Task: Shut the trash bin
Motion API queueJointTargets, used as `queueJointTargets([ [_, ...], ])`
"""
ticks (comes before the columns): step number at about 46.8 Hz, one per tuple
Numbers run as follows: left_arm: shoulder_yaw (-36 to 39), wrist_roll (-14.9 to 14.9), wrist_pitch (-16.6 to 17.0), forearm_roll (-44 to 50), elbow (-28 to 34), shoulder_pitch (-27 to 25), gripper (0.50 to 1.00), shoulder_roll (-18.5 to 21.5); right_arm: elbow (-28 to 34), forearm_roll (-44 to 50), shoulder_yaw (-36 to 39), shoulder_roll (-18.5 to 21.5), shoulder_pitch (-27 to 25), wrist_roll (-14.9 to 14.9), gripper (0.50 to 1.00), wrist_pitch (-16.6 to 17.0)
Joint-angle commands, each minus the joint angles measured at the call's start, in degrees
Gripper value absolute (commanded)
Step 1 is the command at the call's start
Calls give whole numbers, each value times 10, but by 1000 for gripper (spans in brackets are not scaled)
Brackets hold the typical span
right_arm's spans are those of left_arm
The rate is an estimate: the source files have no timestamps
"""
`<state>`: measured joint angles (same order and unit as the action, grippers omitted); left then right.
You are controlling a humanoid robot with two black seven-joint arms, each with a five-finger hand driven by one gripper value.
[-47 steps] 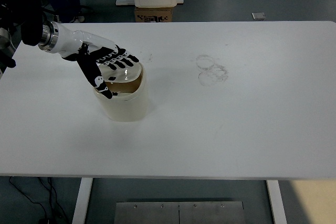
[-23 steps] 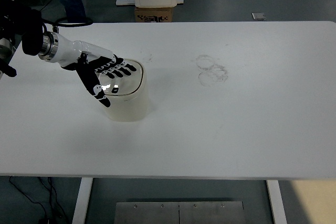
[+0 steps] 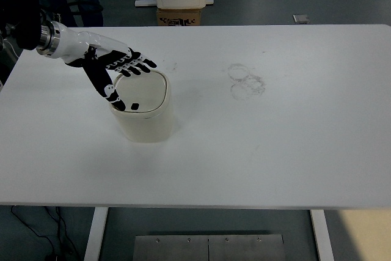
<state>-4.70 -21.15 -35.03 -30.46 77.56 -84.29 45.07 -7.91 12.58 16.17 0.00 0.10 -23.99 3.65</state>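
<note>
Up and back has gone the left hand (image 3: pixel 116 68), off the lid. Its fingers are spread wide and hold nothing. The bin (image 3: pixel 144 109) stands shut on the left of the worktop (image 3: pixel 275 139), under the hand.

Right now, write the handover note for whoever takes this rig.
Left robot hand: open, fingers spread, holding nothing, above the bin's far-left rim.
Right robot hand: not in view.
Bin: upright on the table, left of centre. Its lid lies flat and shut.
Done: bin looks closed.
Left: draw the left arm back clear of the bin; confirm the lid sits flush all round.
</note>
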Motion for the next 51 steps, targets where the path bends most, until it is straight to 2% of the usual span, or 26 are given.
queueJointTargets([
  [1,-1,1,0,1,-4,-4,1000,2,0,0,0,0,0,0,991,0],
  [11,-43,11,0,70,-62,5,1000,10,0,0,0,0,1,0,991,0],
  [15,-67,31,0,91,-99,20,1000,8,0,0,0,0,0,0,991,0],
  [16,-99,72,0,98,-138,39,1000,6,0,0,0,0,0,0,991,0],
  [20,-138,137,8,99,-180,75,1000,4,0,0,0,0,0,0,991,0],
  [24,-165,195,24,99,-193,100,1000,3,0,0,0,0,0,0,991,0],
  [30,-168,306,61,97,-201,131,1000,9,0,0,0,0,0,0,991,0],
  [33,-169,338,69,97,-202,138,1000,10,0,0,0,0,0,0,991,0],
  [38,-174,343,71,101,-227,154,1000,3,0,0,0,0,0,0,991,0],
  [42,-194,347,80,102,-253,186,1000,-15,0,0,0,0,0,0,991,0],
  [46,-238,348,96,117,-267,220,1000,-34,0,0,0,0,0,0,991,0],
  [51,-292,348,101,169,-301,268,1000,-56,0,0,0,0,0,0,991,0],
])
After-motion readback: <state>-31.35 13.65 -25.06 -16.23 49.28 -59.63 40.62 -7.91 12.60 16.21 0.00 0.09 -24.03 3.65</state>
